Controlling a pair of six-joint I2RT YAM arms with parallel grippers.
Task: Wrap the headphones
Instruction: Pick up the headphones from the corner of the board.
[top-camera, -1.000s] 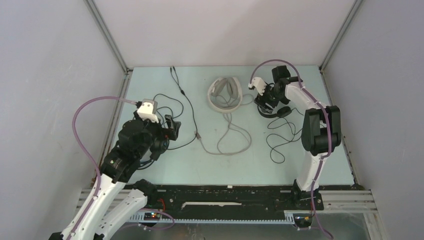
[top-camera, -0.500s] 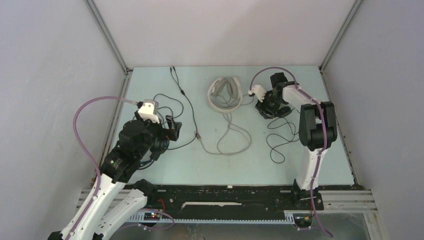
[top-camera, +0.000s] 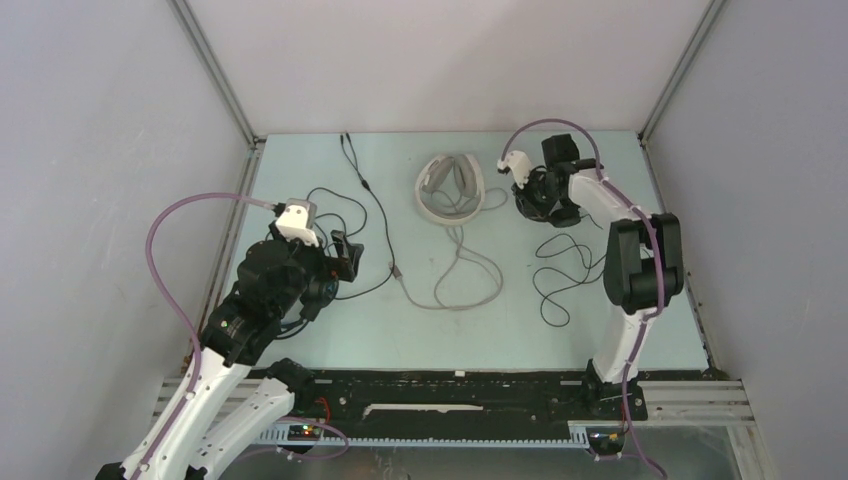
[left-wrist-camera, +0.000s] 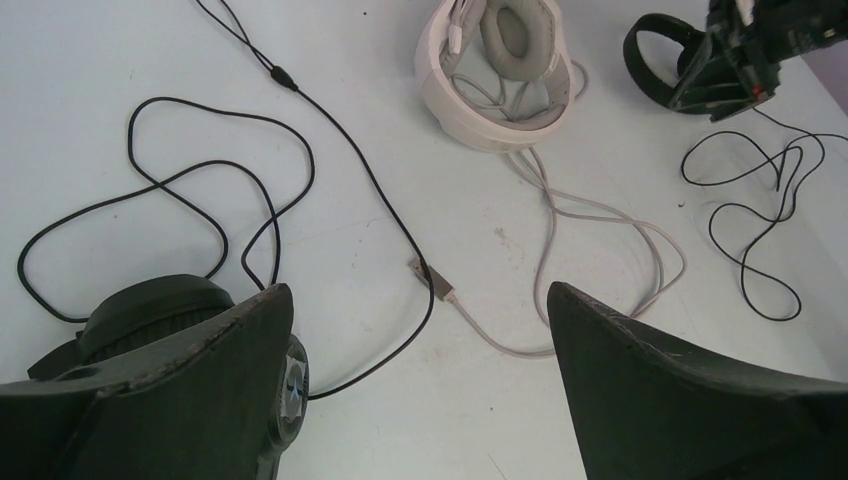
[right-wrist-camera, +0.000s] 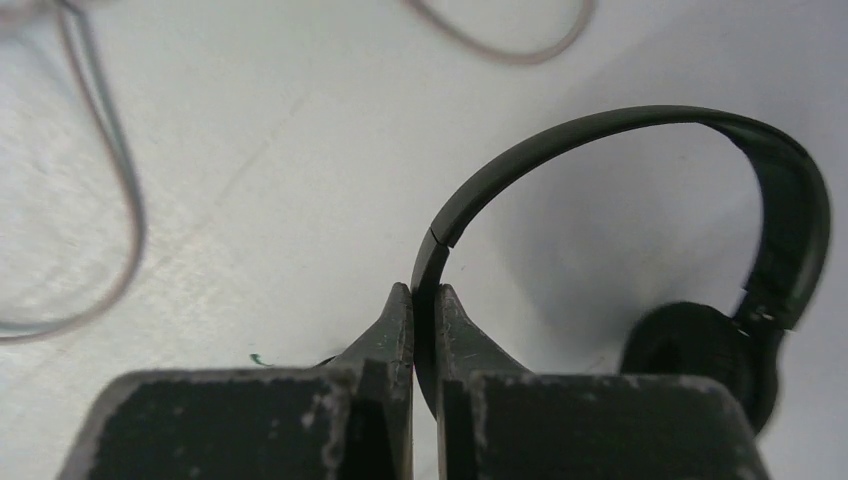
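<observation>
Fig. R-arm grasp on the small black headphones; wrap not yet begun. R jaws are clenched flat on the thin headband, nipping it near one end. From the jaws the band arcs fwd and over to their right, then drops to an ear cup just right of them. The set's long axis thus runs crosswise to the jaws, not along them. Whether the cup rests on the table or hangs just above it cannot be told.

Top view: the set's black cable lies in loose loops on the table behind the jaws, back toward the base of the R arm, apart from the band. Judgement: the coming move turns on this split, i.e. band ahead of the jaws, cable behind them, so the cable has to be brought up to the held band.

L jaws are released, spread wide, nothing betw. them. The third headphones show only as a dark cup at the top edge of the left finger, with their cable fanned out ahead of the jaws. The white-grey headphones lie further ahead & right, betw. the two arms, with the grey cable trailing back toward the L jaws. R arm is by far the nearer to the small black set; L jaws are well apart from it
</observation>
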